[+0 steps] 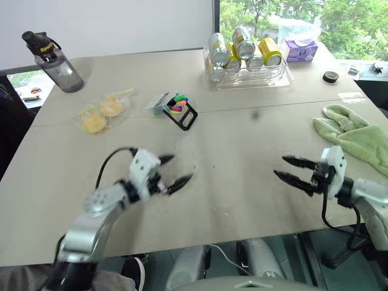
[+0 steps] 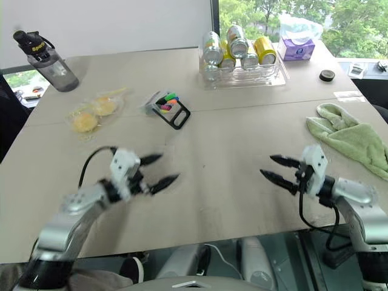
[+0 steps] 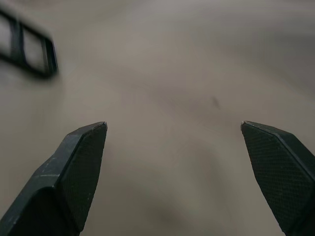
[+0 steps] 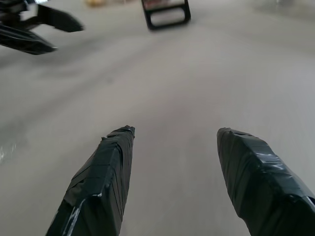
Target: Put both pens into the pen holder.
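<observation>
The table (image 1: 242,163) is a wide beige surface with a seam running across its upper third. At upper left stands a dark water bottle (image 1: 57,63). Right of it lies a clear bag of yellow food (image 1: 100,114). Near upper centre sits the pen holder (image 1: 173,108), a clear box on a black frame with coloured tips showing. At top centre-right a clear tray of drink cans (image 1: 245,60) rests, with a purple tissue pack (image 1: 298,48) and a small black disc (image 1: 330,76) beside it. A green cloth (image 1: 354,133) lies at right.
</observation>
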`<action>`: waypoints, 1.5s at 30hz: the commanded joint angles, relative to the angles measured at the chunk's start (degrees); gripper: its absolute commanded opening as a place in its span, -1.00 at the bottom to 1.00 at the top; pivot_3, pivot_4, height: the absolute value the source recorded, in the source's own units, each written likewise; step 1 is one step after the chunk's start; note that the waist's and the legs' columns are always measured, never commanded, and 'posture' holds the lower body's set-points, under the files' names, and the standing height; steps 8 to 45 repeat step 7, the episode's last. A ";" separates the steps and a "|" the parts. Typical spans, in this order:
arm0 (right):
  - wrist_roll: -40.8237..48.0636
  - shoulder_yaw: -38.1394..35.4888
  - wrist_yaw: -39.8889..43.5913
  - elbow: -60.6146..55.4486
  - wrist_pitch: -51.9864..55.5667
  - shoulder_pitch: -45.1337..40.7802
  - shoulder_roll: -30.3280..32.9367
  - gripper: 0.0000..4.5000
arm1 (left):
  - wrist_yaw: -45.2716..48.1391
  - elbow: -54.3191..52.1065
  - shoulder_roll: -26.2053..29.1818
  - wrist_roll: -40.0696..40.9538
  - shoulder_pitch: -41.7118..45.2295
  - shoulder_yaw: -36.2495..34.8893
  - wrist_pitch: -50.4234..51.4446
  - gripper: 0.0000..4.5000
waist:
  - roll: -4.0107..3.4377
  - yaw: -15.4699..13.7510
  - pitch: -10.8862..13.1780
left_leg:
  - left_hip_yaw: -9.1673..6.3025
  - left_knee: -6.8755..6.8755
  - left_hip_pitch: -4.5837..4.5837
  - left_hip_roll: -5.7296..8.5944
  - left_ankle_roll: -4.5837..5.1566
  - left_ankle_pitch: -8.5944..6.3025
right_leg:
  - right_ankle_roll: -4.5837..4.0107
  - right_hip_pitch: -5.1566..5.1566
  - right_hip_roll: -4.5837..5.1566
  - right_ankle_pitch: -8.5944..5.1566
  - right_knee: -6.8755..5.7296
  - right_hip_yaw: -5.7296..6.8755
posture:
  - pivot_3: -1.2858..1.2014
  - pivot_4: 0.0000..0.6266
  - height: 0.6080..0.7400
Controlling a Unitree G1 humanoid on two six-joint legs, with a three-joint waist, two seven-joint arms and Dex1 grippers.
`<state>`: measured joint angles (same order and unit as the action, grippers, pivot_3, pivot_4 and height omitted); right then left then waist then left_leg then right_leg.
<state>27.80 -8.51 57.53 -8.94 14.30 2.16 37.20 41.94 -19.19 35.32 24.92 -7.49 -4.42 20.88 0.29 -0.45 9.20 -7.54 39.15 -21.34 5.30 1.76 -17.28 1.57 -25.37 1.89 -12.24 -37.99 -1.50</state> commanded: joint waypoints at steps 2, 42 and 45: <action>-1.12 -2.20 1.94 1.53 -4.84 2.15 0.98 0.28 | -3.19 -5.87 -0.96 0.12 -5.99 -3.05 0.81 0.98 | -0.03 -0.44 0.05 | 0.00 0.00 0.31 0.00 0.03 -0.02 | 0.00 0.31 0.00 -0.01 0.06 0.01 | 0.03 -0.52 1.00; -1.59 -2.43 2.84 3.88 -6.84 2.41 1.16 0.28 | -4.87 -7.34 -2.10 -1.36 -8.56 -2.87 -0.18 0.98 | -0.03 -0.45 0.04 | 0.02 0.01 0.80 -0.04 0.24 -0.14 | 0.03 0.85 0.02 -0.05 0.14 0.09 | 0.03 -0.52 1.00; -1.59 -2.43 2.84 3.88 -6.84 2.41 1.16 0.28 | -4.87 -7.34 -2.10 -1.36 -8.56 -2.87 -0.18 0.98 | -0.03 -0.45 0.04 | 0.02 0.01 0.80 -0.04 0.24 -0.14 | 0.03 0.85 0.02 -0.05 0.14 0.09 | 0.03 -0.52 1.00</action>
